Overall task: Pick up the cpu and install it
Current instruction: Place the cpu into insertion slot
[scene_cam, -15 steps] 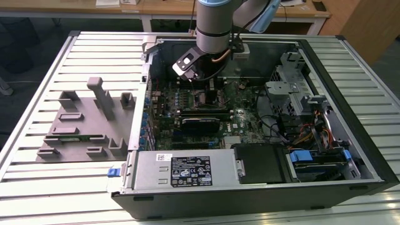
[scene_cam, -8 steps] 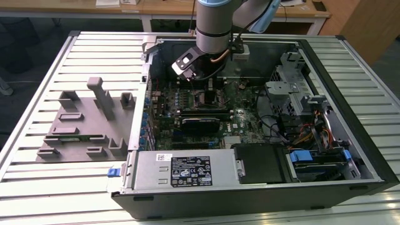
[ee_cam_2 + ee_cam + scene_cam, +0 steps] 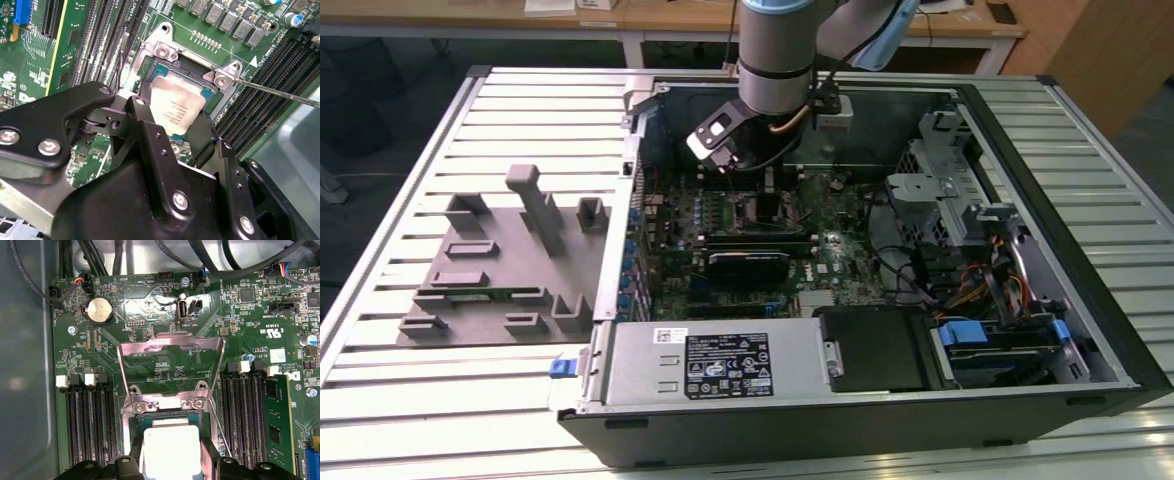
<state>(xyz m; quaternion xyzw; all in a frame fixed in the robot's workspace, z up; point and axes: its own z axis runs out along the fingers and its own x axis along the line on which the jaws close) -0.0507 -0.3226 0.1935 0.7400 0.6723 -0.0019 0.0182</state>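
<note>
Gripping: gripper [image 3: 172, 120] closed on cpu [image 3: 177, 102], fingers [image 3: 146, 125] at two opposite edges.
Cpu place: over the open socket [image 3: 159, 64], second wrist view.
First wrist view: hinged load plate [image 3: 170, 342] lying open beyond socket.
Exterior view: arm [image 3: 774, 50] reaching inside computer case [image 3: 854, 425].

Grey fixture [image 3: 478, 300] lies beside open computer case [image 3: 854, 425]

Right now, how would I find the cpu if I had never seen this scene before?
Look inside the open black computer case, at the green motherboard. On it, a silver metal socket frame stands open. The small flat square silver-topped chip sits between the black fingers there, the only pale, smooth square among dark slots.
</note>
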